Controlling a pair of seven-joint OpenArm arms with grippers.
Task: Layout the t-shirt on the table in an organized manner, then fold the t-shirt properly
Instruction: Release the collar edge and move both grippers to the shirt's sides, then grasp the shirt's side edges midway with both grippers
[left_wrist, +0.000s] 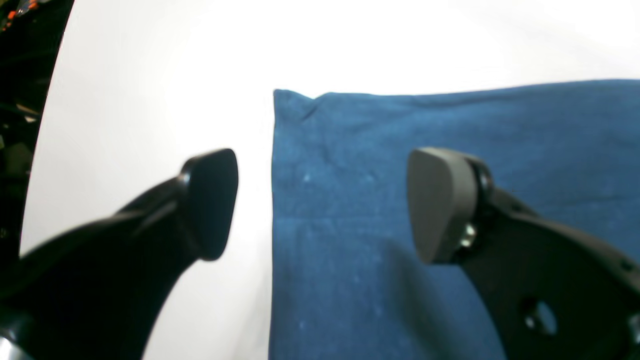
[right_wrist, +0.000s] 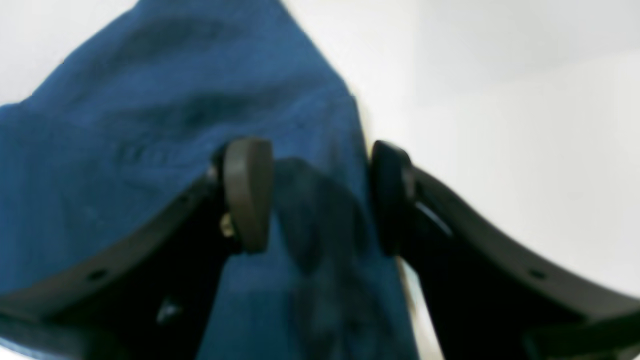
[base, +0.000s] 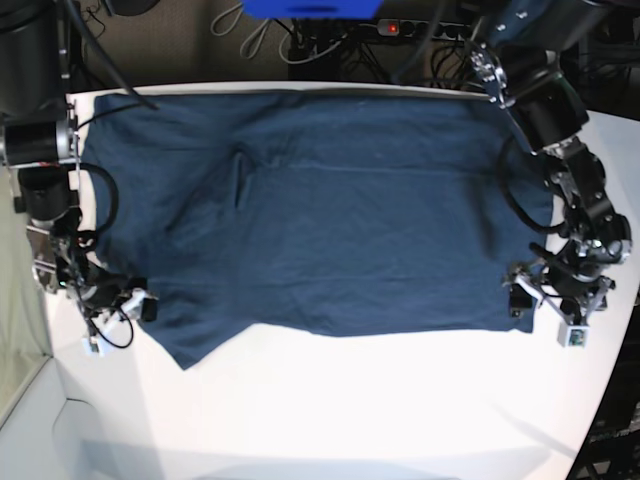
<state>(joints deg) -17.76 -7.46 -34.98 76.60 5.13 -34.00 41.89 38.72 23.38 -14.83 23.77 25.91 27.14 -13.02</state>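
Note:
The dark navy t-shirt (base: 320, 210) lies spread flat across the far half of the white table (base: 340, 400). In the base view my left gripper (base: 527, 296) is at the shirt's near right corner. My right gripper (base: 135, 303) is at its near left corner. Seen from the left wrist, the left gripper (left_wrist: 325, 205) is open and straddles the t-shirt's (left_wrist: 425, 130) straight edge, one finger over cloth, the other over bare table (left_wrist: 150, 100). From the right wrist, the right gripper (right_wrist: 320, 195) is open too, with the t-shirt's (right_wrist: 175, 115) edge lying between and below its fingers.
Cables and a power strip (base: 400, 28) lie beyond the table's far edge, beside a blue object (base: 310, 8). The table's curved edge (base: 605, 400) runs down the right side. Bare white tabletop stretches in front of the shirt.

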